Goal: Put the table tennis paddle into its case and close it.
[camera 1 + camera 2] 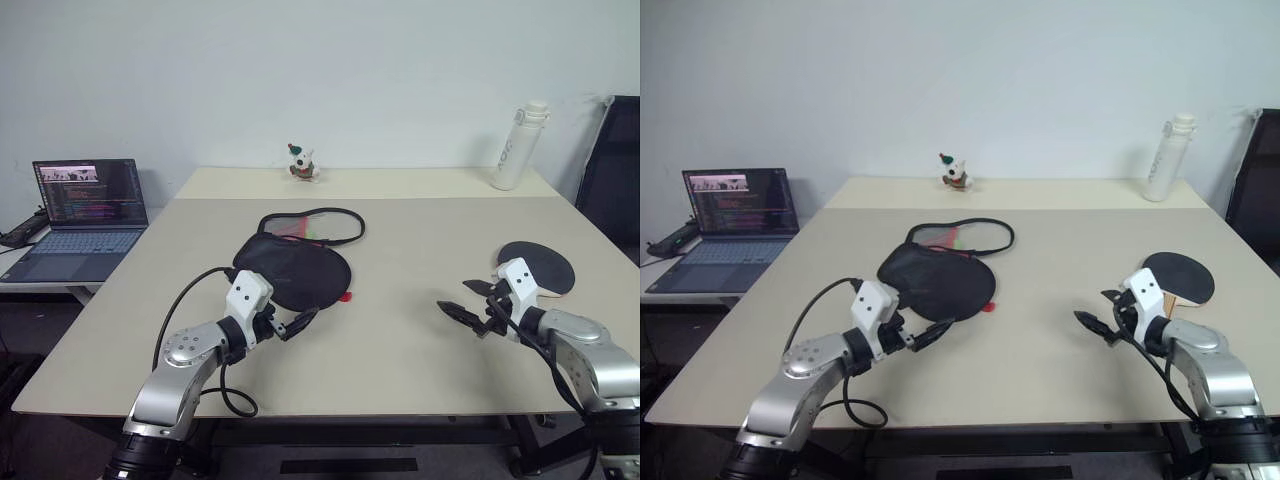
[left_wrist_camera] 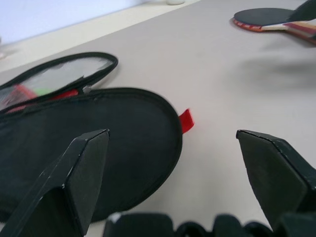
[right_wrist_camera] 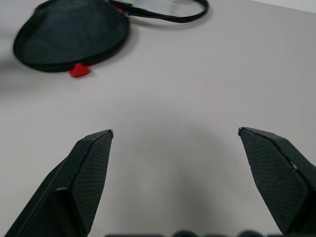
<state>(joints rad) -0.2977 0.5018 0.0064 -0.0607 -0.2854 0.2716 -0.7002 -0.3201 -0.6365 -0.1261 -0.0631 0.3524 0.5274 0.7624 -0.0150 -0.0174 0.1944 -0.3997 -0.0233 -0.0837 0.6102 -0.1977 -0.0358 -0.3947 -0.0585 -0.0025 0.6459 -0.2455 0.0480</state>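
paddle (image 1: 536, 267) lies flat on table (image 1: 400, 340) at robot's right, just behind right gripper (image 1: 472, 304), not yet picked up. case (image 1: 293, 270) sits mid-table w/ its zip flap folded open toward the far side, lying right in front of left gripper (image 1: 291, 325). both grippers spread wide, holding nothing. looks like step 1 hasn't started: paddle & case well apart. next move prob needs right gripper to turn back to the paddle handle & grab it, while left one steadies the case opening.
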